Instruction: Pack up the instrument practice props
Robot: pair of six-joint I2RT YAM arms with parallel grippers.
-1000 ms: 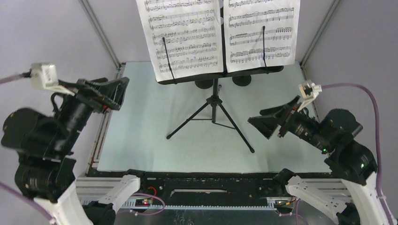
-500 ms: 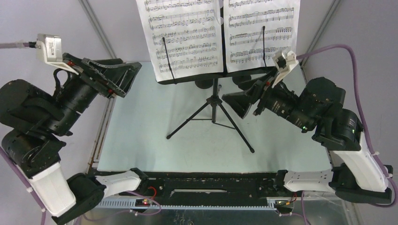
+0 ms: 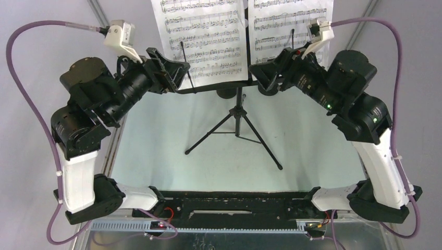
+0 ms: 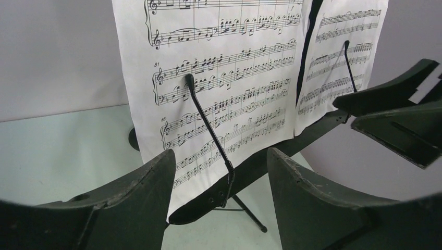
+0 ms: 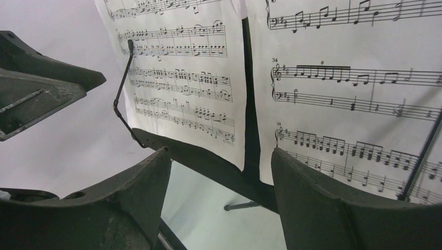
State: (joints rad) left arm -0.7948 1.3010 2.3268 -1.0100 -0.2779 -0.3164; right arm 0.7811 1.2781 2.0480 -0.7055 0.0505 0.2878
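Note:
A black tripod music rack (image 3: 238, 121) stands at the back middle of the table. Two white sheet-music pages lean on its desk, the left page (image 3: 206, 39) and the right page (image 3: 289, 31), each held by a thin wire arm (image 4: 207, 127). My left gripper (image 3: 175, 73) hangs open at the left page's lower left corner, with the ledge (image 4: 260, 165) between its fingers in the left wrist view. My right gripper (image 3: 262, 76) is open at the right page's lower left corner. Neither touches a page. Two black round bases (image 3: 228, 94) (image 3: 268, 89) sit behind the rack.
The tripod's legs (image 3: 260, 148) spread over the pale green mat (image 3: 156, 156). Grey walls and slanted frame poles (image 3: 112, 39) close in the sides. Purple cables (image 3: 31, 104) loop from both wrists. A black rail (image 3: 234, 204) runs along the near edge.
The right arm has risen and both have reached back from the table's sides to the rack's desk, one at each page's lower corner. Both pairs of jaws have narrowed a little.

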